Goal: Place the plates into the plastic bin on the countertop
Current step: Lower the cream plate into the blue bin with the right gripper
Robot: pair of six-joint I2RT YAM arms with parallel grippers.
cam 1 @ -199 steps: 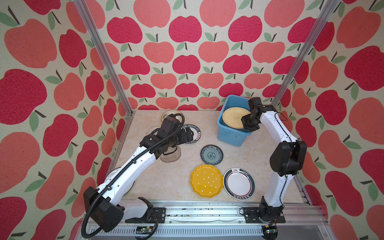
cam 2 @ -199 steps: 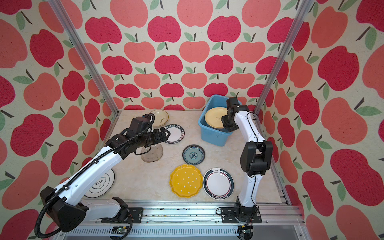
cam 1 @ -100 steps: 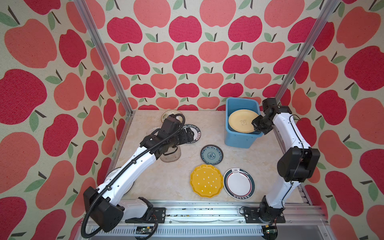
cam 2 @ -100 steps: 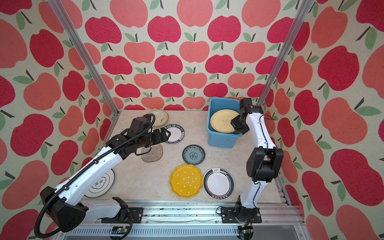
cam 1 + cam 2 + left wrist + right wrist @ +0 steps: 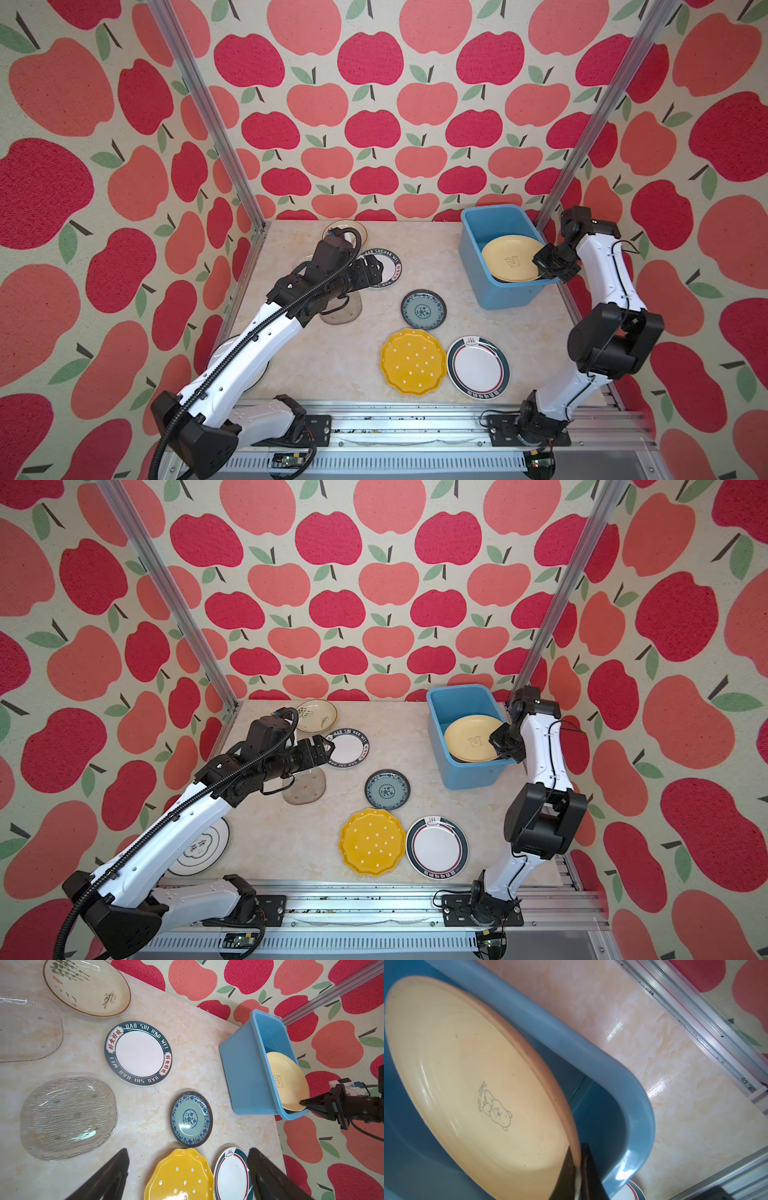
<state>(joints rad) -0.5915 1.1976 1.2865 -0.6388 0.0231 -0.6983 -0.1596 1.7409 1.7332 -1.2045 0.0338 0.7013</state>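
Hiding part of a ribbed clear glass plate: left arm; left gripper gapes wide, empty; right gripper pinches smooth pale yellow plate by its rim, tilted inside glossy blue bin.

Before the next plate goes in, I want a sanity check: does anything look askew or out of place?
The pale yellow plate leans tilted inside the light blue bin, its raised edge at the rim, pinched by the right pincer. It is not lying flat. Nothing looks spilled or broken.
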